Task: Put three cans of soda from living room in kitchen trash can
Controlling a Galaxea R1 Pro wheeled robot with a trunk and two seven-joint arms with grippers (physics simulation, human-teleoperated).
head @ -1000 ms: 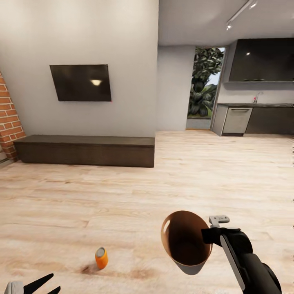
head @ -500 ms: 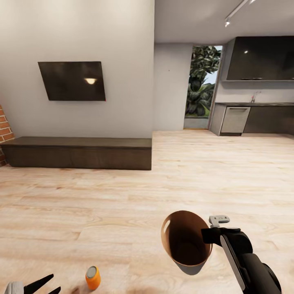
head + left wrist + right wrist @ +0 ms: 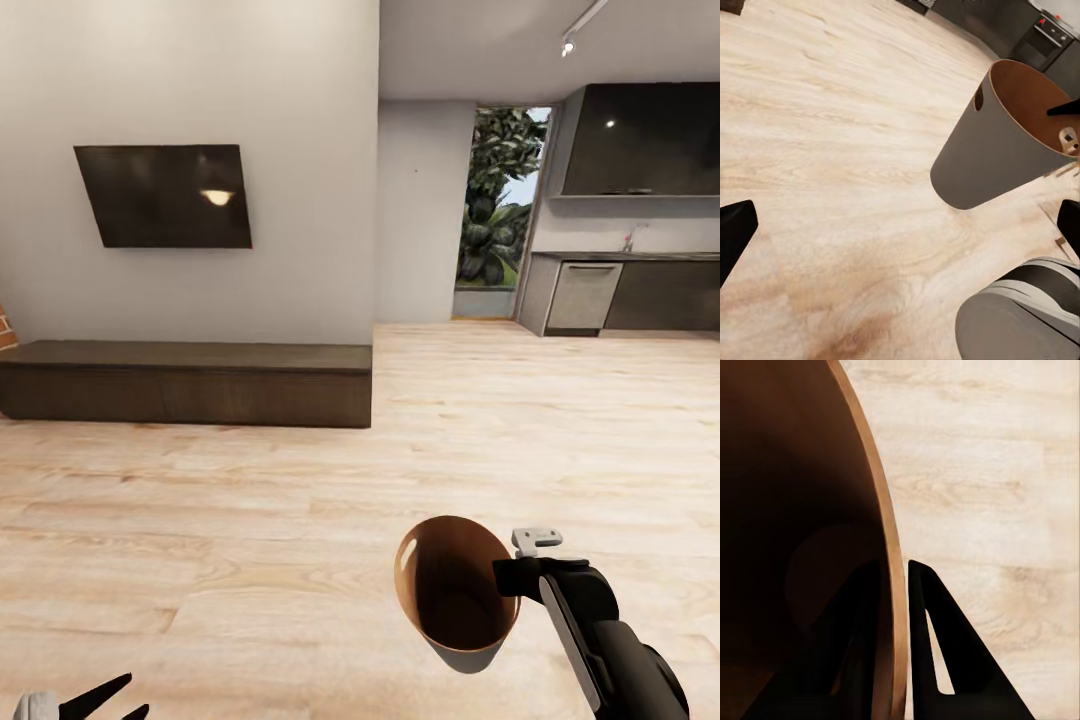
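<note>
right wrist view: right tool (image 3: 894,660) pinches tash can (image 3: 795,510) rim, carrying it; left tool (image 3: 900,225) is spread, empty.

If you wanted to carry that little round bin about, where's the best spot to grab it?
By the rim. The tash can is open-topped with a thin wall, so one finger goes inside and one outside, coming from its open mouth. The right pincer holds it just so, clear of the floor.

One trash can (image 3: 455,590), one wall TV (image 3: 165,196), one low bench (image 3: 185,382), one dishwasher (image 3: 583,296)
</note>
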